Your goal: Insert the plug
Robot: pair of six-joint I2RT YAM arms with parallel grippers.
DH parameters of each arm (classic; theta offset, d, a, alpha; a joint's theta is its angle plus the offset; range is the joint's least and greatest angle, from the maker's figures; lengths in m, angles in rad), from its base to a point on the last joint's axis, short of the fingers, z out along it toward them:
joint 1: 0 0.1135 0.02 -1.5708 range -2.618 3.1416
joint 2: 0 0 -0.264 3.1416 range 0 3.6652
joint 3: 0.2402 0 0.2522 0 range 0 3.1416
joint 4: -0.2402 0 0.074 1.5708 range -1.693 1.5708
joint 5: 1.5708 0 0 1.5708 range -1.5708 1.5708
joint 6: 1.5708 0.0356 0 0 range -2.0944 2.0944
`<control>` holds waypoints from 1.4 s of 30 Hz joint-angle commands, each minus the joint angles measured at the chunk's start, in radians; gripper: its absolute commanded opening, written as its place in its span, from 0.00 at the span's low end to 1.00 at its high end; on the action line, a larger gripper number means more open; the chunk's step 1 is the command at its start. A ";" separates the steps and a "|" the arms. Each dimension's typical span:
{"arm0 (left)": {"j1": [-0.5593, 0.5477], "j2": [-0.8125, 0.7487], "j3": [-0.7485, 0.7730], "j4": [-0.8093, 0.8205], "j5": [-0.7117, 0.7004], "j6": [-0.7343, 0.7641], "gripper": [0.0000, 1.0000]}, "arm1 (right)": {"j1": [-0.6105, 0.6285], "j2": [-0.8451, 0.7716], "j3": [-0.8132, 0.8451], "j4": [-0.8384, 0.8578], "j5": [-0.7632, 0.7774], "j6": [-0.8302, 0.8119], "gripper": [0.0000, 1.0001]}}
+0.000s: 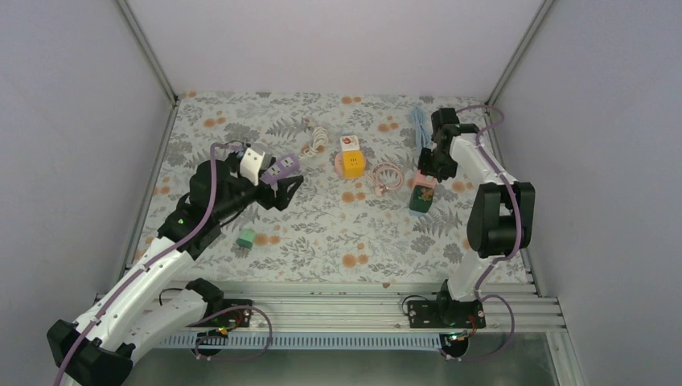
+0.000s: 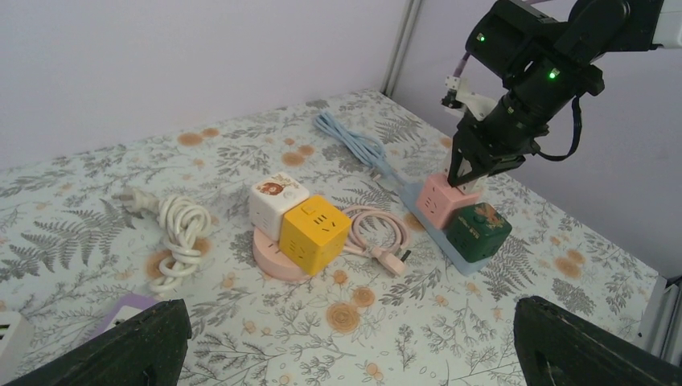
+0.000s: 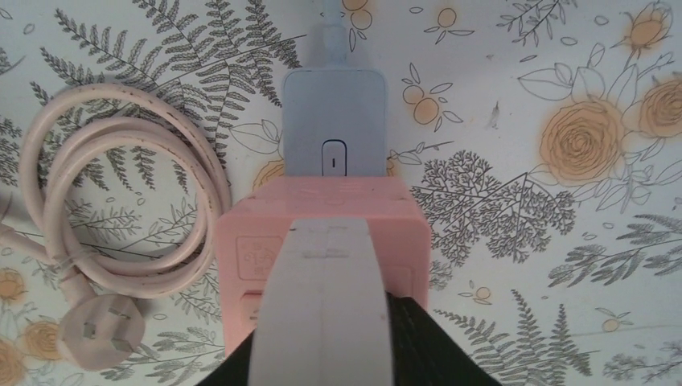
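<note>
The bench (image 1: 338,233) carried everything, and two arms reached over it. The right pincer (image 2: 470,173) was pressed onto the pink cube (image 2: 441,203) from above. This cube, which I took for the plug, stood around the middle of the blue strip (image 3: 334,112), touching the dark green cube (image 2: 478,229) beside it. The top-down press suited pushing it straight into its seat; whether it was fully home could not be told. The left pincer (image 1: 283,189) was spread wide with nothing between its fingers, just beside the purple strip (image 1: 283,166) and its white block (image 1: 254,165), probably to keep out of the way.

There were three bases: blue, purple and a round pink base (image 2: 269,261), which bore a white cube (image 2: 273,201) and a yellow cube (image 2: 315,233). That made six cubes, counting the small green cube (image 1: 246,238) lying loose. There were three cords, each coiled near its base: a white cord (image 2: 181,229), a pink cord (image 3: 121,201) and a blue cord (image 2: 354,145).
</note>
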 commanded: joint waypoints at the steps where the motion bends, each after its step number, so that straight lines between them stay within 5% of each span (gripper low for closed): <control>1: -0.004 -0.003 0.002 -0.004 0.009 0.017 1.00 | 0.005 -0.023 0.022 0.013 0.023 0.003 0.31; 7: -0.003 -0.001 0.006 -0.017 -0.021 0.015 1.00 | 0.004 -0.078 0.016 0.021 0.034 0.004 0.32; 15: -0.004 -0.001 0.009 -0.030 -0.042 0.012 1.00 | 0.004 -0.045 -0.003 0.016 0.035 0.010 0.04; 39: -0.003 0.006 0.031 -0.079 -0.152 0.003 1.00 | 0.025 0.013 -0.101 0.039 0.059 0.039 0.04; 42: -0.003 0.004 0.035 -0.084 -0.173 -0.009 1.00 | 0.026 -0.025 -0.043 0.020 0.064 0.043 0.15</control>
